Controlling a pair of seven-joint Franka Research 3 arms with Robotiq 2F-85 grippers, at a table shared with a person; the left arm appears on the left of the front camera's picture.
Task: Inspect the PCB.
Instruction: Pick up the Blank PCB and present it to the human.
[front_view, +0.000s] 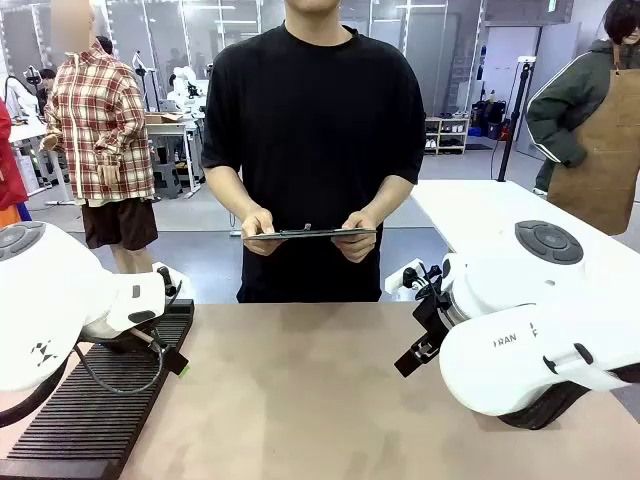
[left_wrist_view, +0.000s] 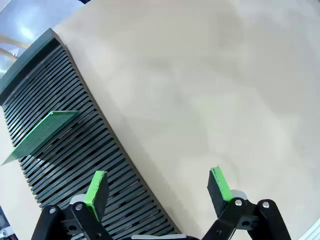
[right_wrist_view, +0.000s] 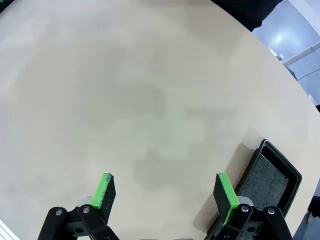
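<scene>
The PCB (left_wrist_view: 42, 132) is a thin green speckled board standing tilted in a slot of the black ribbed rack (left_wrist_view: 75, 150). In the left wrist view my left gripper (left_wrist_view: 159, 185) hangs open over the rack's edge and the bare table, short of the board, with nothing between its green pads (left_wrist_view: 97, 187). From the front, the left gripper (front_view: 178, 362) sits above the rack (front_view: 100, 410). My right gripper (right_wrist_view: 165, 192) is open over the bare tabletop, holding nothing. It shows at the right of the front view (front_view: 415, 352).
A person in a black shirt stands at the far side, holding a dark clipboard (front_view: 310, 234) in both hands. A shallow black tray (right_wrist_view: 272, 175) lies on the table beside my right gripper. The brown tabletop (front_view: 300, 400) stretches between the arms.
</scene>
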